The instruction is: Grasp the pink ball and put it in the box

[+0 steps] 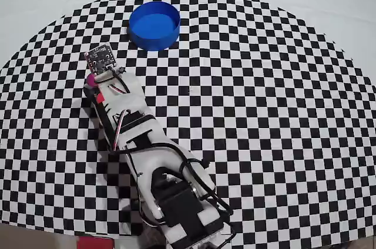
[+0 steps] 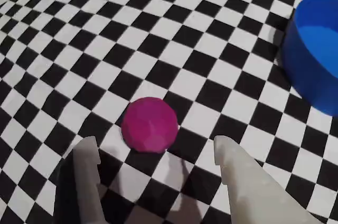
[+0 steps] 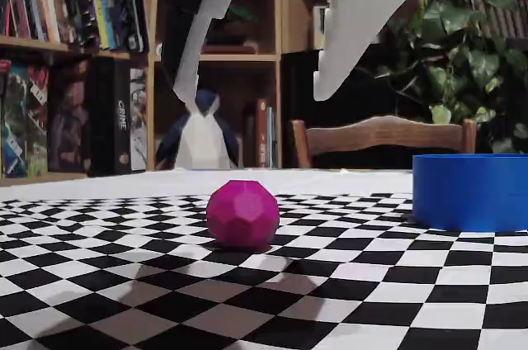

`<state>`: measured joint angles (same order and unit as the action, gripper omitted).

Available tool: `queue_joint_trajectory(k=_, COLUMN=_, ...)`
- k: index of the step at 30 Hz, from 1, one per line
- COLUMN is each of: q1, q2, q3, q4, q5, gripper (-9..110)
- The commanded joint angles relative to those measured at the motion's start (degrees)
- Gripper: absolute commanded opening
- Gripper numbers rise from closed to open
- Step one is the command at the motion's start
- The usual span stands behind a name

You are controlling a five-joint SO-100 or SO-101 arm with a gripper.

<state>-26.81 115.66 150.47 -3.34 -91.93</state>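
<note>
The pink ball (image 2: 150, 124) rests on the checkered cloth. In the fixed view the ball (image 3: 242, 215) sits below my gripper (image 3: 253, 96), which hangs open well above it. The wrist view shows the gripper (image 2: 155, 145) with its two white fingers spread wide, the ball just ahead of the gap and touching neither finger. From overhead only a sliver of the ball (image 1: 90, 78) shows beside the wrist. The box (image 1: 154, 42), a round blue tub, stands empty up and to the right of the gripper; it is also at the right edge as box (image 2: 311, 65) and box (image 3: 470, 191).
The arm (image 1: 153, 155) stretches from the bottom edge up-left across the checkered cloth (image 1: 264, 114). Plain white table surrounds the cloth. Behind the table the fixed view shows a bookshelf (image 3: 66, 61), a wooden chair (image 3: 384, 134) and a plant (image 3: 470, 44).
</note>
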Motion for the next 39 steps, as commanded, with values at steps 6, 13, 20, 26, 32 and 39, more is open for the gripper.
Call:
queue_joint_trajectory(k=6, q1=0.09, q2=-2.81, q3=-4.13, q4=-1.67, q5=0.26, gripper=25)
queue_joint_trajectory(k=13, q1=-0.18, q2=-4.31, q3=-5.27, q4=-1.67, q5=0.26, gripper=25)
queue_joint_trajectory(k=20, q1=-0.18, q2=-6.68, q3=-6.94, q4=-1.67, q5=0.26, gripper=25)
queue_joint_trajectory(k=26, q1=0.0, q2=-9.23, q3=-8.79, q4=-1.67, q5=0.26, gripper=25)
queue_joint_trajectory(k=32, q1=0.0, q2=-11.69, q3=-10.63, q4=-1.67, q5=0.26, gripper=25)
queue_joint_trajectory(k=39, q1=0.0, q2=-14.24, q3=-12.57, q4=-1.67, q5=0.26, gripper=25)
